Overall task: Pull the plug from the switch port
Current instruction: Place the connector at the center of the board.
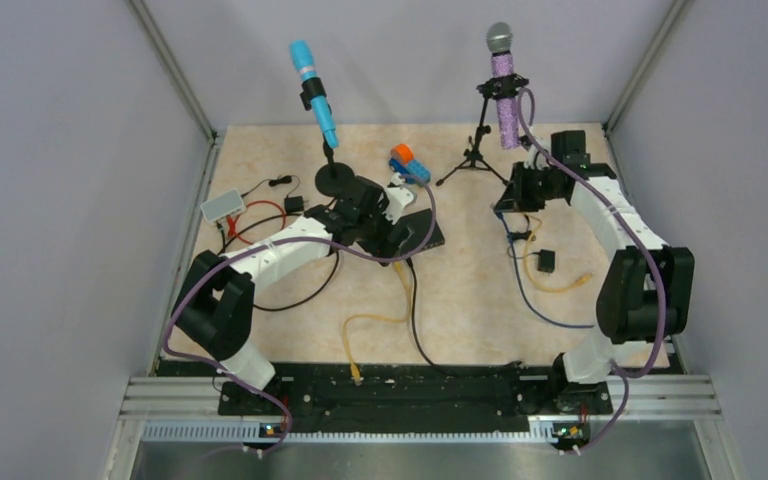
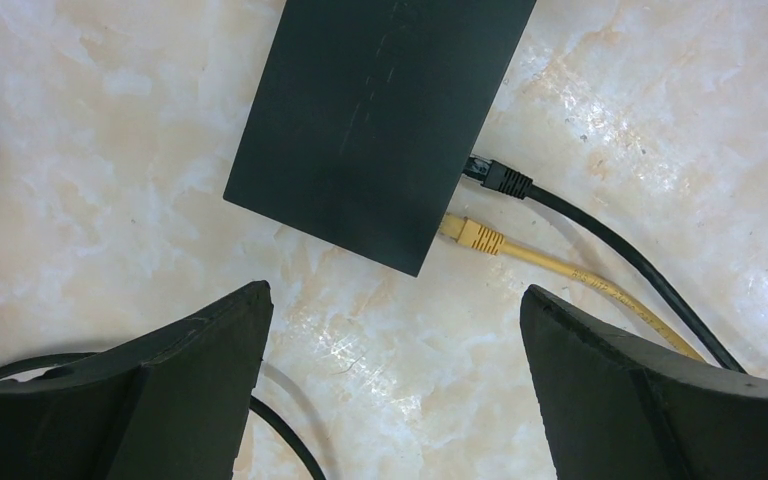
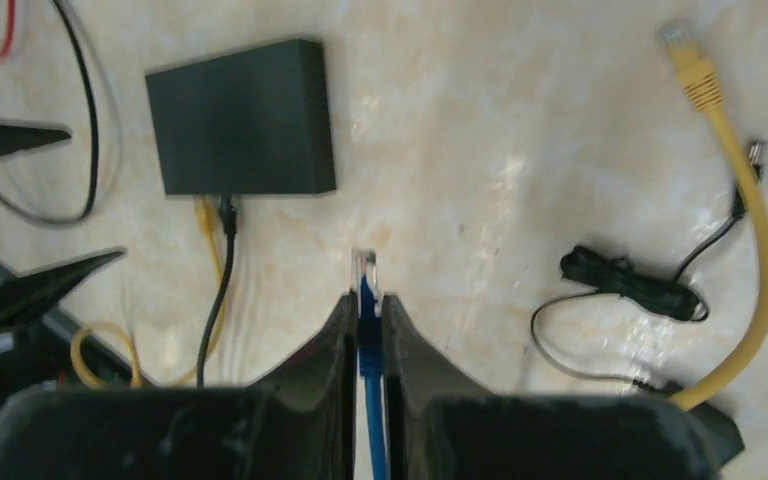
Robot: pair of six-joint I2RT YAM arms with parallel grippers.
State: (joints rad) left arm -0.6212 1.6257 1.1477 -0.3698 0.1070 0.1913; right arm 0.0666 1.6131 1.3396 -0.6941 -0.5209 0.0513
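The switch, a flat black box [image 2: 380, 120] [image 3: 240, 118] [image 1: 425, 232], lies on the beige table. A black plug [image 2: 495, 178] and a yellow plug [image 2: 470, 235] sit in ports on its edge. My left gripper [image 2: 395, 292] hangs open just short of the box's corner, with nothing between its fingers. My right gripper [image 3: 365, 298] is shut on a blue cable's plug [image 3: 364, 268], whose clear tip pokes out past the fingertips. That plug is free of the box and well to its right. The blue cable [image 1: 530, 290] trails toward the front right of the table.
A blue microphone on a round base [image 1: 312, 90] and a purple one on a tripod [image 1: 505, 100] stand at the back. A small white box [image 1: 222, 205] lies left, a tiny black cube [image 1: 546, 261] right. A loose yellow cable [image 3: 750, 250] and a bundled black lead [image 3: 630, 285] lie right.
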